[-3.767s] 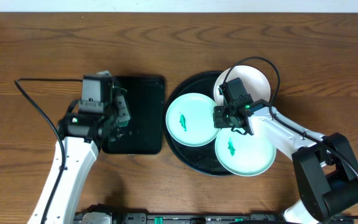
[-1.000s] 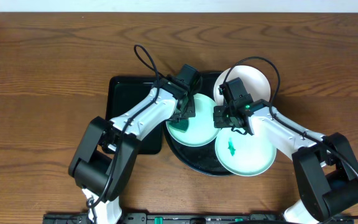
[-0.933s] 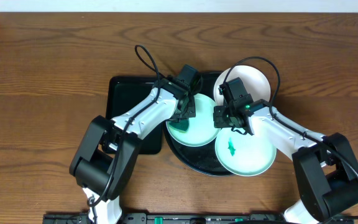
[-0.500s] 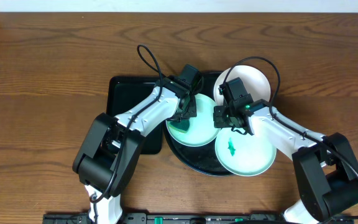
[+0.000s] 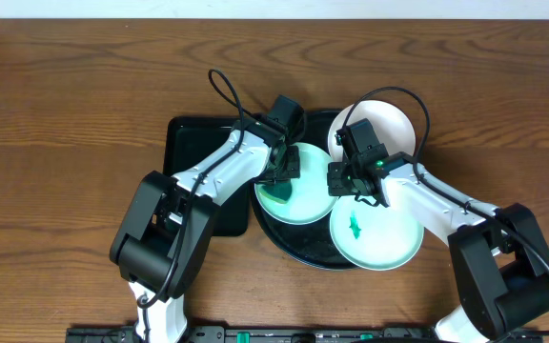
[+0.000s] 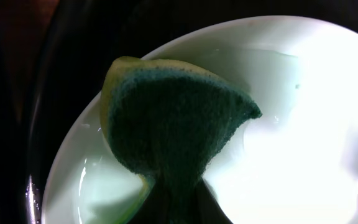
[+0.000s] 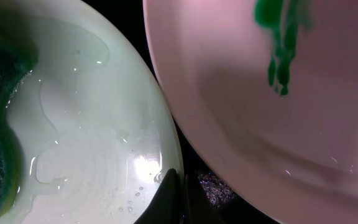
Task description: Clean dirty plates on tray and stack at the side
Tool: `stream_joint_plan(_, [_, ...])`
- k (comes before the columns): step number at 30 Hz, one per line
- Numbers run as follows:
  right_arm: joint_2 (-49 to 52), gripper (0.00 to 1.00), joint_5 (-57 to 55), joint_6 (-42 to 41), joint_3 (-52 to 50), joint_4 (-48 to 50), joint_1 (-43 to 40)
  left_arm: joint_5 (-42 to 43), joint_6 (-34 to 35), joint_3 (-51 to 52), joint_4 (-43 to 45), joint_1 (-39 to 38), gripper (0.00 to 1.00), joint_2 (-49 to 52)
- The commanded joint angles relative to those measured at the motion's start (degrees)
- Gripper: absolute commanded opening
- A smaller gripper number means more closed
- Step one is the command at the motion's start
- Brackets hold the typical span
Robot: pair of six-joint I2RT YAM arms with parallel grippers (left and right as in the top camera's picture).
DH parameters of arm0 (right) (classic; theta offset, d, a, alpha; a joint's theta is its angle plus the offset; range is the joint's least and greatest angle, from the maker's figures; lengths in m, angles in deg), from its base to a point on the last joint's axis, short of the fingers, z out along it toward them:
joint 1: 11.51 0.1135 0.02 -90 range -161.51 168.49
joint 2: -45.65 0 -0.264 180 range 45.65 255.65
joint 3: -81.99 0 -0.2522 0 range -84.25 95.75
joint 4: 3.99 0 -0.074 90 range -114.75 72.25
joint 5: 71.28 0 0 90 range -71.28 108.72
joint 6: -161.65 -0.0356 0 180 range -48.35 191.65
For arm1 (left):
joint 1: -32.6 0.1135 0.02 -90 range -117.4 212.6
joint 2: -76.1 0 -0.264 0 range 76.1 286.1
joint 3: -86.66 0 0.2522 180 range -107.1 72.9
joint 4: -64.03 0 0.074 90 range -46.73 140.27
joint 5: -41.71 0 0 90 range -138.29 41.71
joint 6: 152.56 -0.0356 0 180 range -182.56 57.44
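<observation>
Your left tool (image 5: 282, 170) is clamped on the green scouring sponge with a yellow back (image 6: 173, 124). It presses the sponge onto the left edge of the wet pale-mint round plate (image 5: 310, 198), which lies on the left of the large round glossy black tray (image 5: 294, 248). The plate's open face spreads rightward from the sponge, so the wipe likely runs that way. The left arm reaches in from the left. Your right tool (image 5: 343, 181) sits closed at the plate's right rim; whether it pinches the rim is unclear.
</observation>
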Motion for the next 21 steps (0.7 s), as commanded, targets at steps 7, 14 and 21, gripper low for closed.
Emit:
stream_joint_plan(7, [-1.2, 0.01, -0.4, 0.3, 0.3, 0.0, 0.5, 11.3, -2.1, 0.4, 0.8, -1.9, 0.07, 0.9])
stream_joint_plan(14, [-1.2, 0.01, -0.4, 0.3, 0.3, 0.0, 0.5, 10.9, -3.1, 0.4, 1.0, -1.7, 0.07, -5.1])
stream_joint_plan(21, [-1.2, 0.01, -0.4, 0.3, 0.3, 0.0, 0.5, 2.2, -3.1, 0.4, 1.0, -1.7, 0.07, -11.2])
